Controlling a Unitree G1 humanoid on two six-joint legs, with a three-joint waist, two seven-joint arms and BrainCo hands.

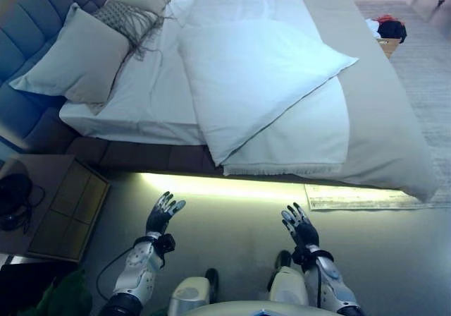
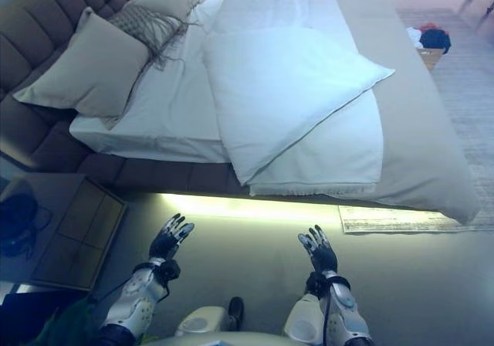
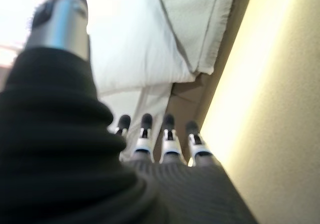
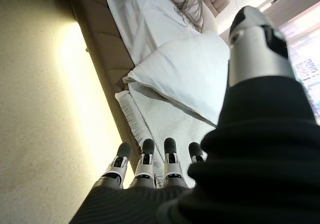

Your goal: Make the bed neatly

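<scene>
The white duvet [image 1: 261, 83] lies on the bed [image 1: 387, 118] folded back on itself, one corner thrown across toward the foot so that it makes a slanted triangle, with its near corner hanging at the bed's near edge above a fringed white blanket [image 1: 303, 143] and a grey cover that lies across the foot end. The white sheet [image 1: 151, 90] beside the fold is bare up to the pillows [image 1: 77, 58], which lean against the padded headboard [image 1: 35, 20] with a grey fringed throw [image 1: 130, 20] draped over them. Neither hand is on the bedding: the left hand [image 1: 162, 214] and the right hand [image 1: 299, 226] are both raised over the floor in front of the lit strip under the bed frame, fingers spread and straight, holding nothing, well apart from the duvet's edge. A wooden nightstand [image 1: 67, 203] stands to the left by the head of the bed. By my reading the task is at its start, in the approach before the first grasp. The next move probably calls for stepping closer, taking hold of the duvet's hanging near corner, and drawing the folded layer back toward the pillows until it lies flat and square.
</scene>
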